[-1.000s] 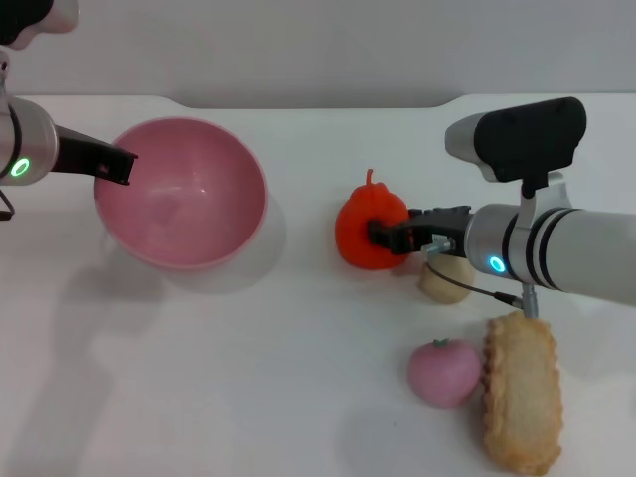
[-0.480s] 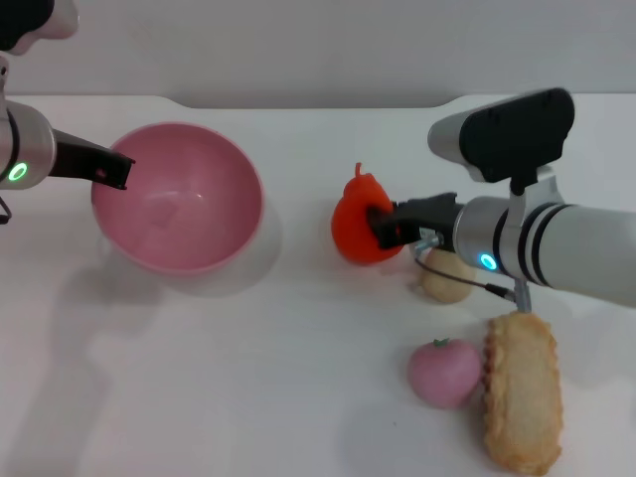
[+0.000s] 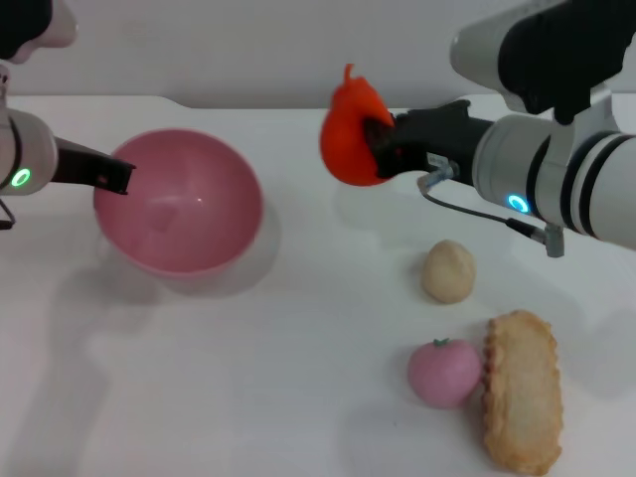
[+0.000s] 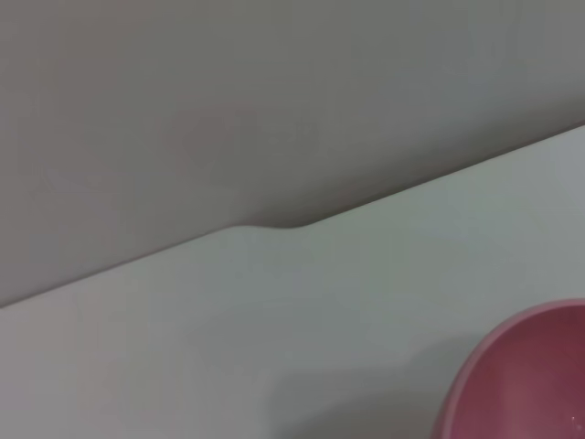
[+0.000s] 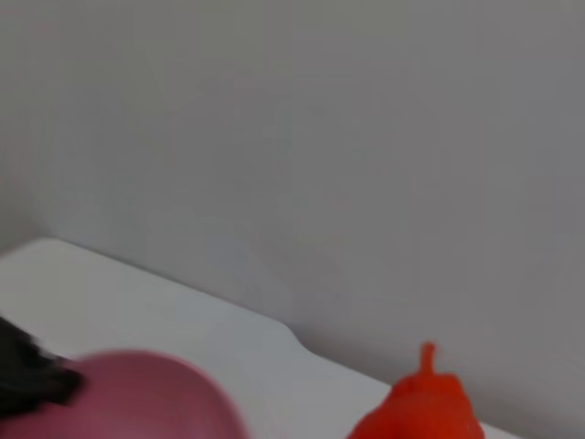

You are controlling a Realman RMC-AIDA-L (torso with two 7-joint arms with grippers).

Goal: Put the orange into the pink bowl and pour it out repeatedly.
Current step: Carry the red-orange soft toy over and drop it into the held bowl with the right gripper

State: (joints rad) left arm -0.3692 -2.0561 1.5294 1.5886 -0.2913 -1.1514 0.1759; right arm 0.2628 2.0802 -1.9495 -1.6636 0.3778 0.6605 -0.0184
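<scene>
**benchwatcher:** While the orange point(image 3: 350, 127) is up in the air like that, I'd call this the carry step. The right gripper point(image 3: 381, 147) is clamped on it, holding it clear above the bench point(image 3: 298, 348) near the far edge, right of the pink bowl point(image 3: 179, 204). Nothing's in the bowl yet.

**servo_dan:** And the left gripper point(image 3: 117, 177)?

**benchwatcher:** It's at the bowl's left rim, looks closed on it, bowl sitting upright toward the far-left part of the bench.

**servo_dan:** So next?

**benchwatcher:** My guess: swing the orange leftward until it's over the bowl's mouth, drop lower, then let go. Beige ball point(image 3: 447, 271), small pink fruit point(image 3: 443, 373) and the biscuit thing point(image 3: 521, 390) sit by the near-right corner, out of the path.
</scene>
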